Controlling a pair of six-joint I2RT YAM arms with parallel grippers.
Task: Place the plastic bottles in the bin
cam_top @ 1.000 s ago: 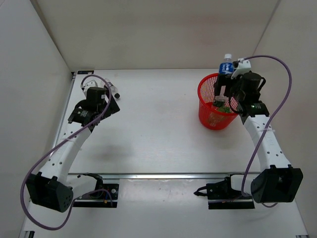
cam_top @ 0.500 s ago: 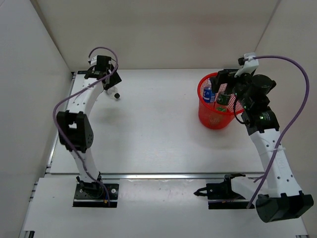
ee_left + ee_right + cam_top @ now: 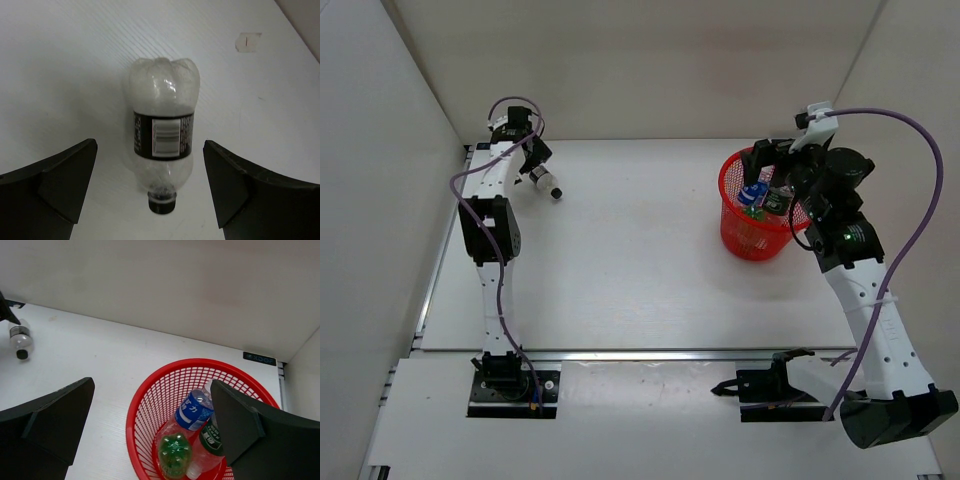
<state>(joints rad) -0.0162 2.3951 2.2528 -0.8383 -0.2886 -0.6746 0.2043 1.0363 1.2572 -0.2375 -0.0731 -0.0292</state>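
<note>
Left gripper (image 3: 150, 182) is hanging wide open, holding nothing, over the black-capped bottle (image 3: 162, 135); the bottle is lying on its side on the table (image 3: 620, 270) at the far left, between the two fingers but touching neither, cap pointing toward the wrist camera; right gripper (image 3: 150, 427) is also gaping wide and empty, hovering above the bin (image 3: 132, 415) at the far right; the blue-label bottle (image 3: 194, 409), green bottle (image 3: 174, 454) and dark-green-labelled bottle (image 3: 212, 437) are sitting inside the bin; the black-capped one is looking empty, so probably very light, thin-walled and squashy, smooth and prone to rolling; best hold is looking like across the labelled middle, squeezing gently; the cap end is too narrow.
</note>
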